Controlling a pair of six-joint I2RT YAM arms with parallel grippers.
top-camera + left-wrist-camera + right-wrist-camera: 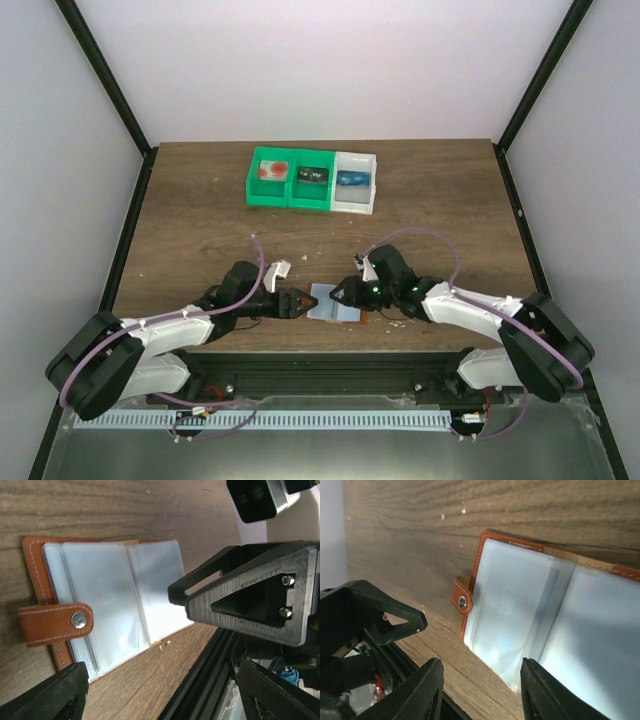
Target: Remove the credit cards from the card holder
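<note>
Left black two-finger gripper point(298, 302): jaws wide, empty, just left of orange-brown folding card holder point(110, 600). Right black gripper point(338, 296): jaws partly apart, empty, over holder's right panel. Holder: open flat on brown wood-grain table point(200, 220), pale grey-blue sleeves up. Green-and-white plastic bin row point(268, 200): well behind holder.

Right wrist view cuts the holder point(520, 590) off at the edge, sleeves all glare; stuff in the bins point(288, 201) too tiny to tell.
</note>
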